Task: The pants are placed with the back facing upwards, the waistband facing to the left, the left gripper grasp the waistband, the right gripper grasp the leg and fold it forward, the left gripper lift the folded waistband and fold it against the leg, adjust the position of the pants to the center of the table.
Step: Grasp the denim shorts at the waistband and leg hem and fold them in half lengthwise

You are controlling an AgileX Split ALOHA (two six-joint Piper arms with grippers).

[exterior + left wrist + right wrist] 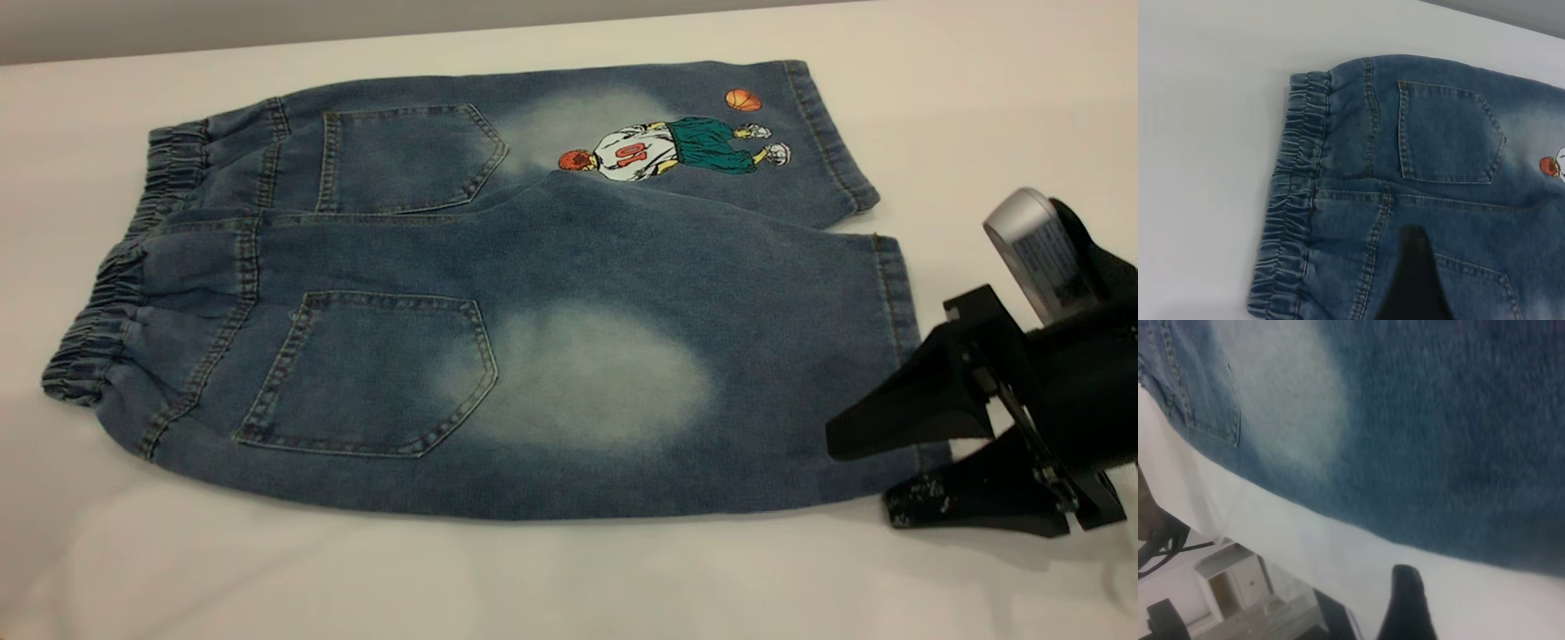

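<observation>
In the exterior view you have the pants (498, 293) spread flat on the table (569, 578), back side up, with the waistband (124, 284) at nine o'clock and both hems at three. The leg (622, 382) with the pale oval lies nearest you; the printed leg sits behind it toward twelve. Your right gripper (867, 476) is at four o'clock of the pants, its two fingers spread apart, one over the hem corner and one on the bare table just beside it, holding nothing.

In the left wrist view you look down on the waistband (1295, 200) and a back pocket (1448, 133). A dark blurred finger of the left gripper (1415, 280) shows above the denim; you cannot tell how far it is open.

In the right wrist view, one black fingertip (1405, 603) sits over the white table (1338, 547), just beside the edge of the leg (1438, 433).
</observation>
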